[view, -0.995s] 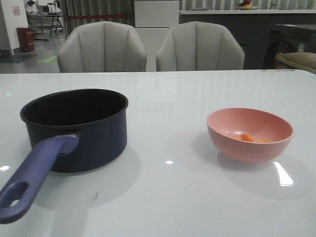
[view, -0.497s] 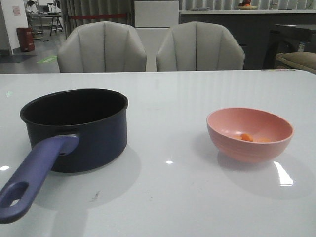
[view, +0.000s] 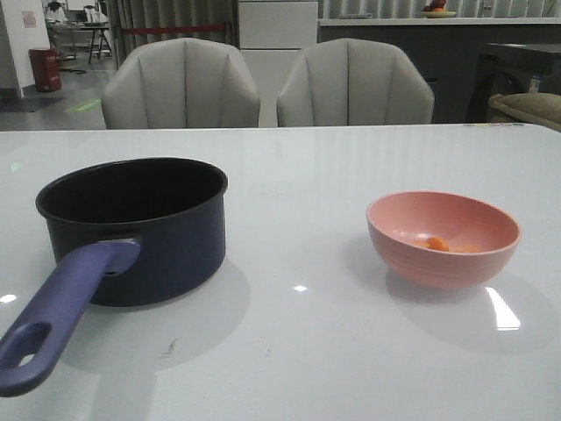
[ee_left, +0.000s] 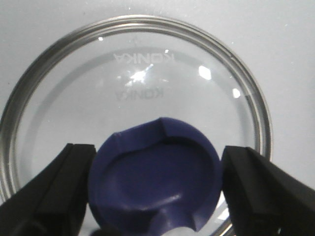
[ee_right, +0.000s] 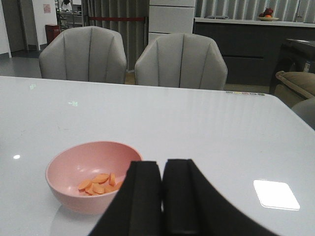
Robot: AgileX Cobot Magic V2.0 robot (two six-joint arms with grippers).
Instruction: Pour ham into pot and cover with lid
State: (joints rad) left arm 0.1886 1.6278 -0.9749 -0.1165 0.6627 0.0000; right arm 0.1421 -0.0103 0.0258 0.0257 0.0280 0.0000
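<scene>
On the white table (ee_left: 285,39), lid (ee_left: 147,73) knob between open left gripper (ee_left: 155,189) fingers

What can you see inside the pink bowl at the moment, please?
The pink bowl holds a few small orange carrot pieces on its bottom, nothing else. In the front view its near wall hides most of them.

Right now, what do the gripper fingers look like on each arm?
Left gripper: two matte black fingers, broad and wedge-shaped, with flat faces and bevelled edges. Right gripper: the same matte black fingers, blocky with squared, slightly rounded tips. No cables, markings or labels show on the fingers in either wrist view. Neither arm appears in the front view.
</scene>
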